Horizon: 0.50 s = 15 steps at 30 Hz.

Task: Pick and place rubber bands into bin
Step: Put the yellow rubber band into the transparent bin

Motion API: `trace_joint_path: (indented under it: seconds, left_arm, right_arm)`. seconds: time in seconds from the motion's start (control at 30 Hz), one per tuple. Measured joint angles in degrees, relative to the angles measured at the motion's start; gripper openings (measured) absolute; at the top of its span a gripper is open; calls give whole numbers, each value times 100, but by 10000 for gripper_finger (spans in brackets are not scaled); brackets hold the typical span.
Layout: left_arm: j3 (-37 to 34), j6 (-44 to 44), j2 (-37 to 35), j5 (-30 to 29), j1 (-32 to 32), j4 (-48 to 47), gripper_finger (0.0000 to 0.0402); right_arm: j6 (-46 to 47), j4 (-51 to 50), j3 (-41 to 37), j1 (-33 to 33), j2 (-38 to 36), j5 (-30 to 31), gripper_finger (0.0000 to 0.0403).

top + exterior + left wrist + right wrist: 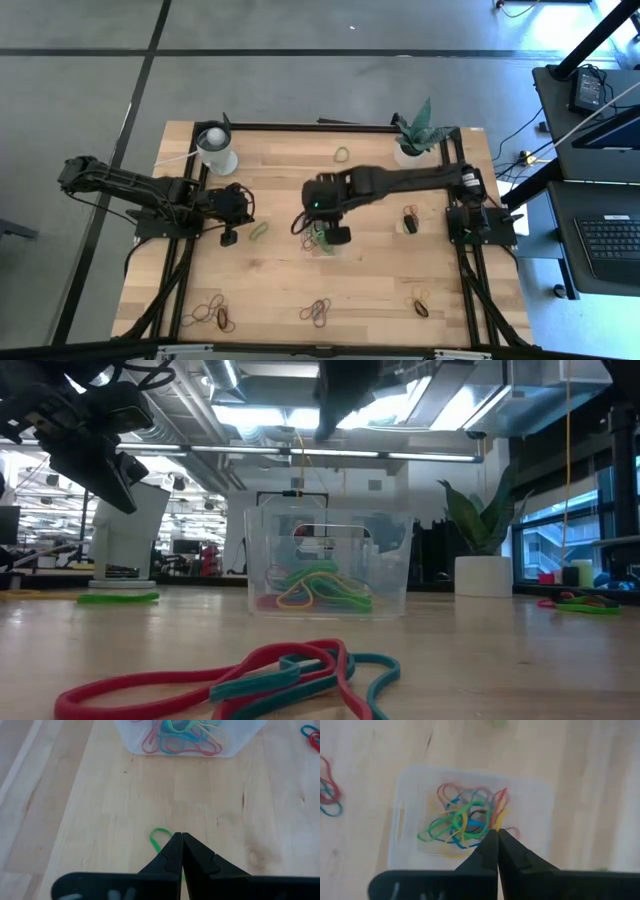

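Note:
The clear bin [322,241] stands mid-table and holds a tangle of green, yellow, red and blue rubber bands [465,820], also seen through its wall [315,590]. My right gripper [496,833] hovers shut high above the bin [535,800], reaching in from the table's right [328,232]. My left gripper [179,836] is shut and raised off the table [100,455], left of the bin. A single green rubber band [159,839] lies flat on the wood just under its tips [259,230], partly hidden by the fingers.
Loose band clusters lie along the near edge [212,315] [318,312] [421,303]; the middle one shows close up as red and teal bands [250,675]. One green band [341,154] lies toward the far edge. A white lamp-like device and a potted plant [415,140] stand at the far corners.

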Motion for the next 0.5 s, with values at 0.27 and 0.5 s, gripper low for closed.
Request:
trace_joint_path:
  seconds: [0.27, 0.5]
  left_arm:
    - [0, -248, -1, 43, 0, -2, 2]
    - [-2, -53, 0, 46, 0, -2, 2]
  right_arm:
    - [770, 1991, -1904, 146, 4, -1, 1]
    - [1742, 2515, -2231, 153, 4, -1, 64]
